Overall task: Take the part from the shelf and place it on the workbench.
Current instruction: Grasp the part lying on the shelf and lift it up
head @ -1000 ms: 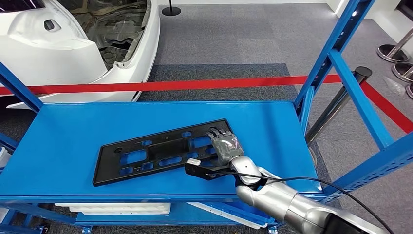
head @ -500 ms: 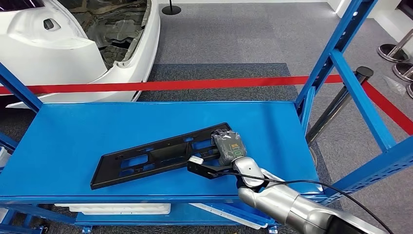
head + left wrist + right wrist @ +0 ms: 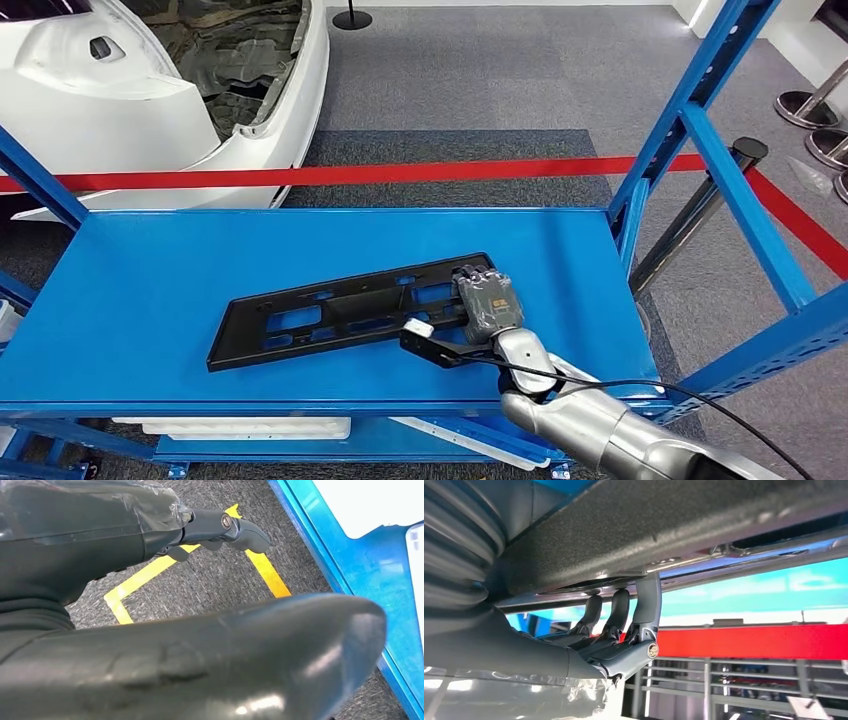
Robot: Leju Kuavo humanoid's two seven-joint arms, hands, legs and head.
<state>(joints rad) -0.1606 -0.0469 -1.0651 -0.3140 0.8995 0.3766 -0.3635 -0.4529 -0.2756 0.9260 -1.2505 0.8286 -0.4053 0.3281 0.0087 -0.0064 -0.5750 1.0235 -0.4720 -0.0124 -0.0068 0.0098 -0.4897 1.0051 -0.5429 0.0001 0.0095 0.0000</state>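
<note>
Blue shelf (image 3: pixel 150 290) beside a white car body (image 3: pixel 150 90).
Right hand (image 3: pixel 487 303) grips the black part (image 3: pixel 340 310) at its near-right end; it seems tilted up off the shelf; left hand (image 3: pixel 150 580) hangs, fingers unclear.

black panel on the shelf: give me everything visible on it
The long flat black plastic panel is matte and textured, with rectangular cut-outs showing blue through. It lies slanted on the blue metal shelf, its end nearer the blue upright raised. The right hand grips that end, fingers curled against its top face in the right wrist view.
</note>
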